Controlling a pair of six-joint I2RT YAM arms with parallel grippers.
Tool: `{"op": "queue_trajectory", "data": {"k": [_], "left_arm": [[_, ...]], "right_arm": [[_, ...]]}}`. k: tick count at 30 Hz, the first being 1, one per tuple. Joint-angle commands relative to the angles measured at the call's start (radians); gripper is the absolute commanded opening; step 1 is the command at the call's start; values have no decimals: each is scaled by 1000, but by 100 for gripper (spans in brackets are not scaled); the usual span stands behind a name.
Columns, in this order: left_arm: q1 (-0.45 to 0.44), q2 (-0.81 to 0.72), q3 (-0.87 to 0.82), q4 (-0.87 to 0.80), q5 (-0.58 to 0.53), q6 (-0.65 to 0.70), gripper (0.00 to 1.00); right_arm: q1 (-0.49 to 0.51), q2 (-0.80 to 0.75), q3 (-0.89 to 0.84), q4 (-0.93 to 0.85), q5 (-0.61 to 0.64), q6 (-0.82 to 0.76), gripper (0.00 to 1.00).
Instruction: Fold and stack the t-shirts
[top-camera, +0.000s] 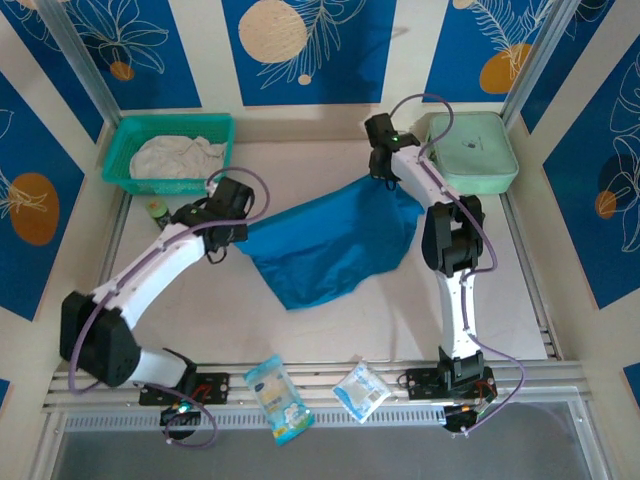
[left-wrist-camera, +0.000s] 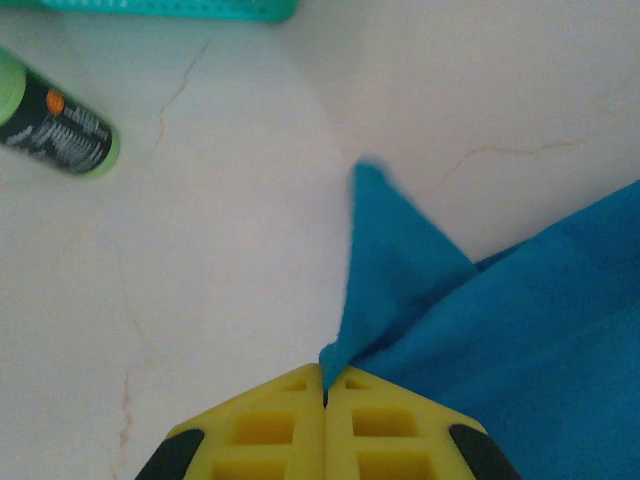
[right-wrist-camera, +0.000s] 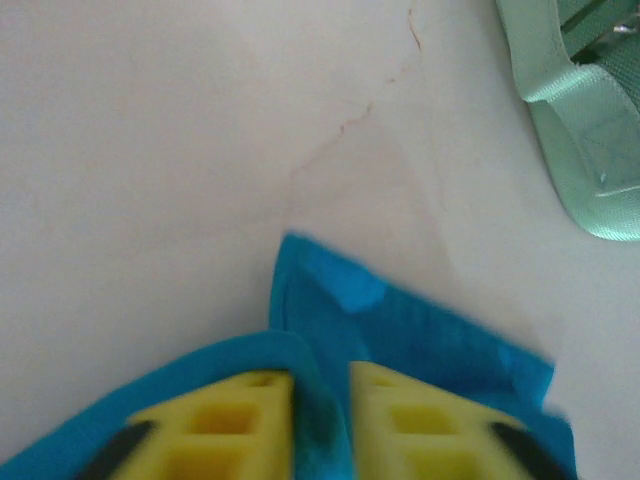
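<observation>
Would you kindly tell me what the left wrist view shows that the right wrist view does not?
Left wrist view: a black tube with green ends lying on the table, and the edge of the teal basket along the top.
Right wrist view: a corner of the mint-green case at the upper right.
Shared: the teal-blue t-shirt over the same pale, hairline-cracked surface. In each view the camera's own yellow jaws are at it, closed on a corner for the left gripper and opening for the right gripper.

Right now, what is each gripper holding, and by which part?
Only the left holds the teal-blue t-shirt: left gripper pinches a pointed corner, right gripper is opening around a bunched edge at the opposite end.
</observation>
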Motion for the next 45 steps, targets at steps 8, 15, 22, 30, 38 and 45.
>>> {"op": "queue_trajectory", "data": {"k": [8,15,22,30,38,45], "left_arm": [[27,216,201,152,-46,102,0],[29,246,206,172,-15,95,0],[32,231,194,175,-6,98,0],[33,200,143,185,8,89,0],[38,163,111,168,14,94,0],[34,143,141,56,108,127,0]], "right_arm": [[210,-393,-538,35,-79,100,65],[484,-557,-776,-52,-173,329,65],[570,-540,-902,19,-310,508,70],[530,-416,-922,167,-340,517,65],[476,-418,-977,108,-277,507,0],[404,-645,-922,-190,-54,418,0]]}}
